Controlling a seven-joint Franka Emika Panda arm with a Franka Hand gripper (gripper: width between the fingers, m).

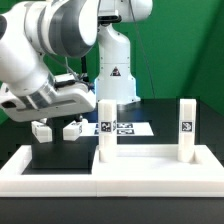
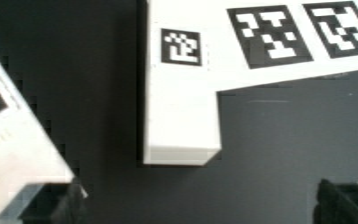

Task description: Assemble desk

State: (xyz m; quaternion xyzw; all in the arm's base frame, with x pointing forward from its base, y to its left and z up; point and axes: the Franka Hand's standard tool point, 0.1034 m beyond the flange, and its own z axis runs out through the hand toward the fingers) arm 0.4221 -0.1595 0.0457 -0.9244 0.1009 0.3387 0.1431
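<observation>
The arm (image 1: 55,40) leans in from the exterior view's left, claw (image 1: 57,128) pointing down, jaws spread wide.

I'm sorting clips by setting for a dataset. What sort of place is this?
Most likely a robotics lab bench: a robot arm at a black table, a plain green backdrop behind, and white parts bearing black-and-white square markers, such as an upright leg.

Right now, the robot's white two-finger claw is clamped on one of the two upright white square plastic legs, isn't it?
Not quite. The exterior view shows the gripper open and empty, hanging to the exterior view's left of the two upright white square plastic legs and touching neither.
</observation>
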